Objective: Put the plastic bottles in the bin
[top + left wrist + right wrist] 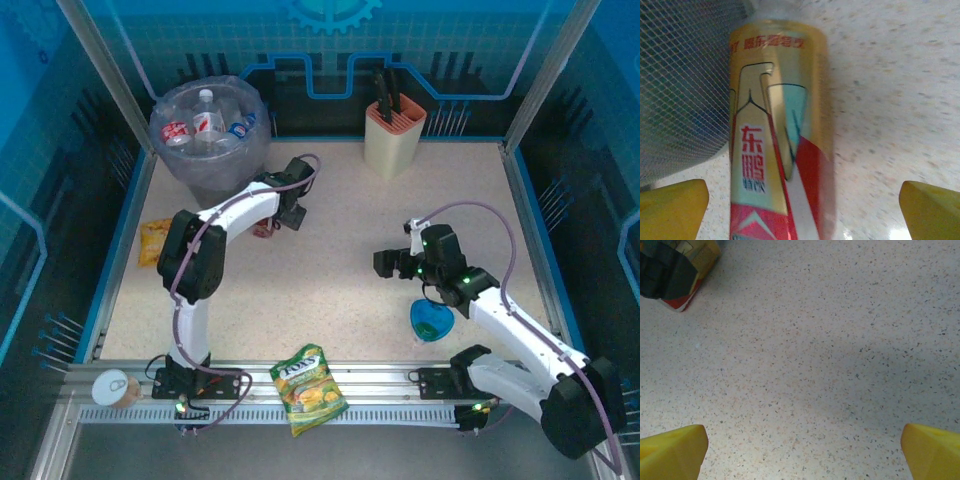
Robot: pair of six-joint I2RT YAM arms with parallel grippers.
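A plastic bottle (780, 150) with a gold, red and white label lies on the speckled table beside the bin (680, 90). My left gripper (801, 215) is open and straddles it, with a gap between each yellow fingertip (672, 210) and the bottle. From above, the left gripper (272, 222) sits just in front of the grey, bag-lined bin (170, 160), which holds several bottles (207, 122). My right gripper (392, 262) hovers open over bare table, right of centre, with nothing between its fingers (932, 452).
A peach knife holder (395, 135) stands at the back. A blue bowl (432, 320) lies by the right arm. A green snack bag (310, 385) and a tin can (117, 388) rest on the front rail, and a yellow bag (153, 240) lies at the left.
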